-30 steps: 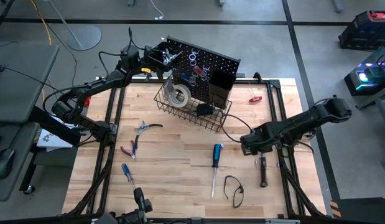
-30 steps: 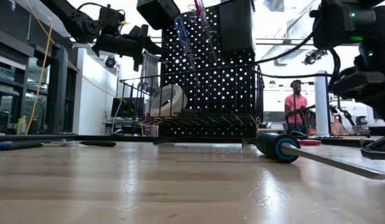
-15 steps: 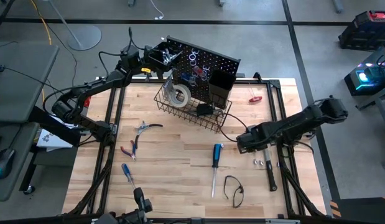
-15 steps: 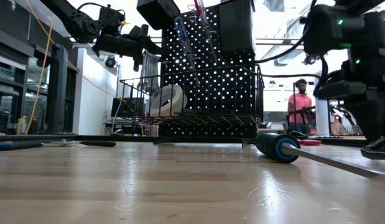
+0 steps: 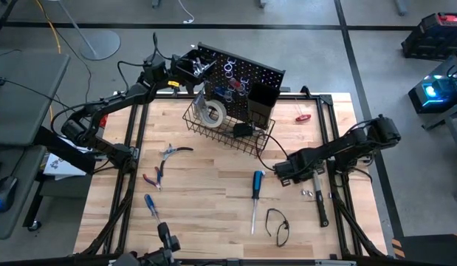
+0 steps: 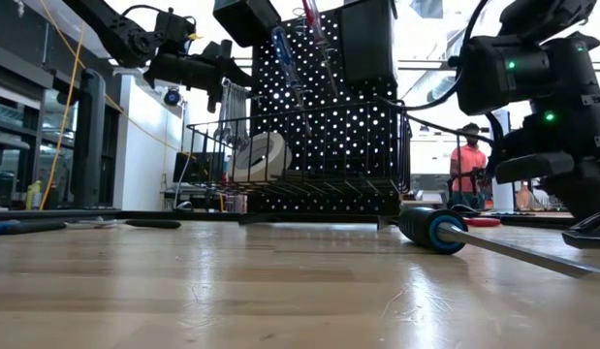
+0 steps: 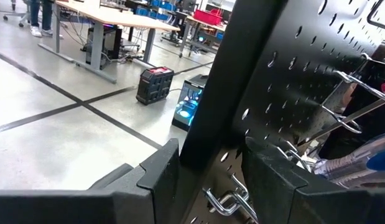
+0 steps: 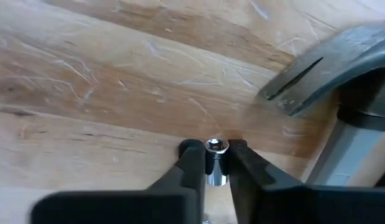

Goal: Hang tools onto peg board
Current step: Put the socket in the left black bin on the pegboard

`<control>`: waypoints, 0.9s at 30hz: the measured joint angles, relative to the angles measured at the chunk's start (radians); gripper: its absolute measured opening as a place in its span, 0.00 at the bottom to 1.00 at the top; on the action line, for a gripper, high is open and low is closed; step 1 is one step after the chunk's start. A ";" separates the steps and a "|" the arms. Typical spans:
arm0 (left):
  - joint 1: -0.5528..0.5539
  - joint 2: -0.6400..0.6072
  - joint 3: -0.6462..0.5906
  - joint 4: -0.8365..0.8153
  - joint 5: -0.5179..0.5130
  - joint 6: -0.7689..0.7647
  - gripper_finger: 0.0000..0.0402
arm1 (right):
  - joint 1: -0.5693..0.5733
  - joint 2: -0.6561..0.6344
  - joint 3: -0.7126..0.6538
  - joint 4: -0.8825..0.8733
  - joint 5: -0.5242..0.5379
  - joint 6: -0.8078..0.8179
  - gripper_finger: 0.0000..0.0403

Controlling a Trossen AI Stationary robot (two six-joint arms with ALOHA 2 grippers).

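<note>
The peg board (image 5: 239, 74) stands upright at the table's far side, with tools on its pegs, black bins (image 5: 261, 103) and a wire basket (image 5: 228, 127) holding a white tape roll (image 5: 212, 112). My left gripper (image 5: 185, 70) is shut on the board's left edge. My right gripper (image 5: 286, 176) points down at the right of the table, shut on a small silver socket (image 8: 216, 163). The black-handled hammer (image 5: 321, 203) lies flat beside it, its head (image 8: 329, 68) close to the fingers. A blue-handled screwdriver (image 5: 255, 193) lies flat just left of the gripper. My left gripper has the peg board's left edge (image 7: 211, 143) between its two fingers (image 7: 158, 177), one on the front face and one on the back. The fingers come level from the table's left side. The board stands upright. My right gripper pinches the socket's round side (image 8: 216, 171) between its two fingertips (image 8: 192, 158), from above, pointing down. The socket stands upright with its open end up. Whether its lower end is on the wood, the fingers hide.
Two more small silver pieces (image 5: 305, 193) lie by the hammer. Black glasses (image 5: 278, 225) lie near the front edge. Pliers (image 5: 173, 151), red-handled pliers (image 5: 154, 177) and a second blue screwdriver (image 5: 150, 205) lie at the left. A red tool (image 5: 303, 116) lies at the far right. A person (image 6: 466, 165) stands in the room behind.
My right gripper has sunk toward the table and drifted toward its left edge, tipping more steeply downward. The hammer beside it has shifted: its handle end now lies nearer the right edge and slants, and small silver pieces show next to it.
</note>
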 joint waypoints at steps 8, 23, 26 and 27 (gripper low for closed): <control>0.007 -0.019 -0.001 0.009 -0.011 -0.012 0.39 | 0.024 -0.063 0.058 -0.086 0.020 -0.052 0.06; 0.002 -0.021 -0.001 0.006 0.020 0.089 0.39 | 0.103 -0.191 0.508 -0.138 0.351 -0.125 0.06; 0.002 -0.020 -0.001 0.008 0.014 0.113 0.39 | 0.098 -0.191 0.570 -0.138 0.416 -0.141 0.06; 0.002 -0.020 -0.001 0.009 0.016 0.113 0.39 | 0.098 -0.191 0.585 -0.138 0.435 -0.146 0.06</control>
